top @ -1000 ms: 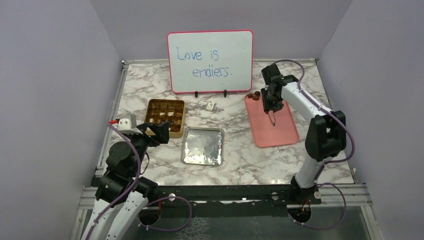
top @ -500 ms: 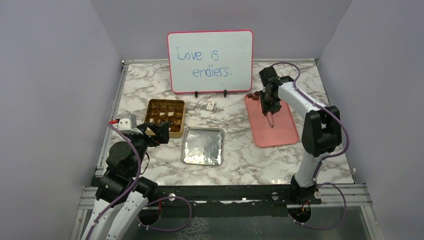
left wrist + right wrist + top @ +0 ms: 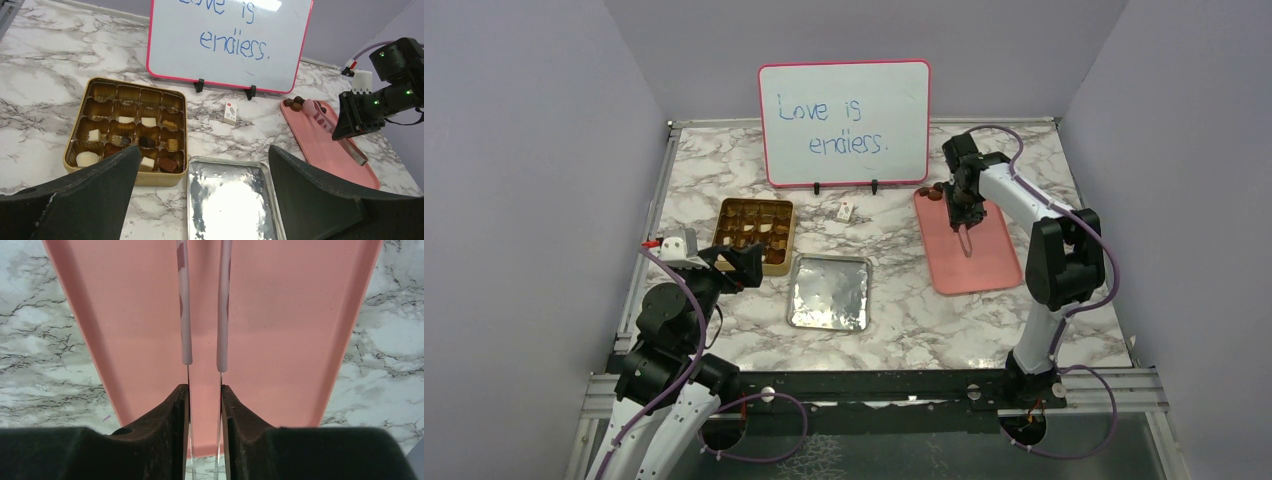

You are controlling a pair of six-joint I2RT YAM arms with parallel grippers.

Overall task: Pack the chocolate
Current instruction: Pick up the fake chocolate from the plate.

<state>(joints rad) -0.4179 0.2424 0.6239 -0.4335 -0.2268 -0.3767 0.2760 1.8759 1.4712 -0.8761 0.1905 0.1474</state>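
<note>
- a few dark round pieces of the chocolate (image 3: 295, 103) lie at the upper end of the pink tray (image 3: 322, 145), right of frame; more sit in the gold tin (image 3: 102, 92) at left.
- the right pincer (image 3: 205, 390) pinches the tongs (image 3: 184, 315) over the tray; the left pincer (image 3: 204, 150) is spread wide, holding nothing.
- the pieces look light, smooth and easy to dent; take each one gently by its sides.

tin (image 3: 150, 178) 1 | trays (image 3: 330, 150) 2 | whiteboard (image 3: 225, 55) 1 | card (image 3: 230, 112) 1 | tongs (image 3: 184, 315) 1 | loose chocolates (image 3: 295, 103) 4
</note>
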